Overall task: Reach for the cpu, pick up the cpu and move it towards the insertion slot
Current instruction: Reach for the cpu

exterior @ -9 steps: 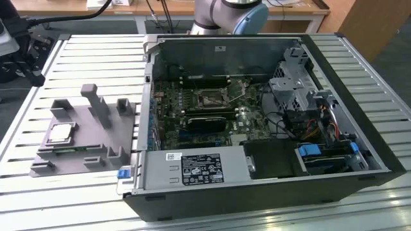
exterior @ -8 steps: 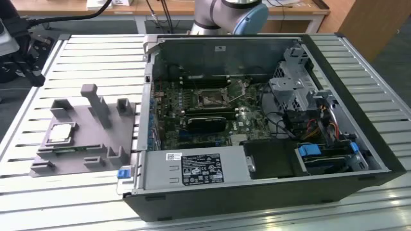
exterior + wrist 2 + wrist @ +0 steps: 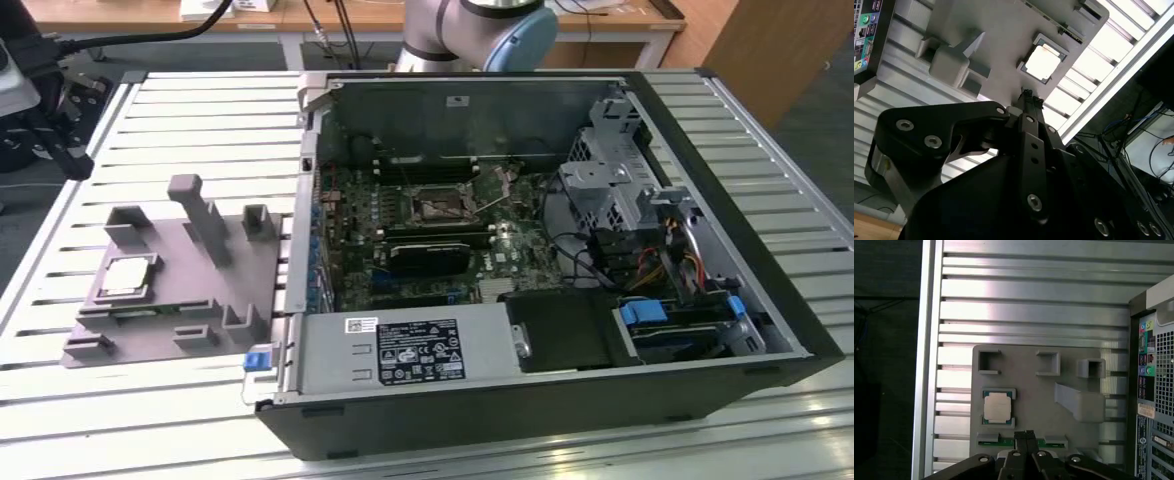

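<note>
A: Where is the cpu (image 3: pixel 127 275)?

B: It lies flat in a square recess of the grey tray (image 3: pixel 180 292), silvery top up. The tray rests on the slatted table (image 3: pixel 200 120), at the exterior view's left of the open case (image 3: pixel 747 300).

A: And the claw?

B: Both wrist views show the gripper (image 3: pixel 1026 436) over the tray, its 2 fingertips (image 3: pixel 1023 438) pressed together and holding nothing. In the first wrist view the tips sit near 1 edge of the cpu (image 3: pixel 997 407) without touching it; a strip of bare tray (image 3: pixel 1029 390) shows between them.

A: Does the second wrist view agree?

B: Yes. There the gripper (image 3: pixel 1028 95) points toward the cpu (image 3: pixel 1042 62), with the tray (image 3: pixel 999 35) behind it and a gap between tips and chip. 1 upright post (image 3: pixel 951 62) of the tray stands off to the side.

A: The slot?

B: The insertion slot (image 3: pixel 437 206) is on the board inside the case, a dark square in a silvery bracket, with 1 black card (image 3: pixel 427 255) just beside it. It is well apart from the cpu, with the case wall and part of the tray between them.

A: Anything of the arm in the exterior view?

B: Its grey and blue base (image 3: pixel 481 30) stands behind the case.
</note>
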Controlling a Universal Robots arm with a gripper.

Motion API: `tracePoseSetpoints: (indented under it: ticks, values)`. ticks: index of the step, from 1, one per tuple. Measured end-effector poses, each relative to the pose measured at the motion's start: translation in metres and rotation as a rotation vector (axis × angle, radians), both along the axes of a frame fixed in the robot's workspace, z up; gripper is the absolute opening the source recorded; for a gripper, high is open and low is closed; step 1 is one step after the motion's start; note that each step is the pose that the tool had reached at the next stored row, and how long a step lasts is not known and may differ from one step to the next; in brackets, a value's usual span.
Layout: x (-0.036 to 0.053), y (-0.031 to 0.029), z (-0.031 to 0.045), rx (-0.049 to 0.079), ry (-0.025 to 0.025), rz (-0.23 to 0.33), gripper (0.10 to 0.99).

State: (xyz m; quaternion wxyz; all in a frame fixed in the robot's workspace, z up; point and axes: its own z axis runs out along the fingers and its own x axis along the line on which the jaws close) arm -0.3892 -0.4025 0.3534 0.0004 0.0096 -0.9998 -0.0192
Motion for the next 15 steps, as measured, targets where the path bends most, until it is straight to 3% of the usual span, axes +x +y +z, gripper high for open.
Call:
tracePoseSetpoints:
  ticks: [15]
  values:
    - [-0.0184,-0.0017,-0.0011,0.0,0.0,0.001,0.106]
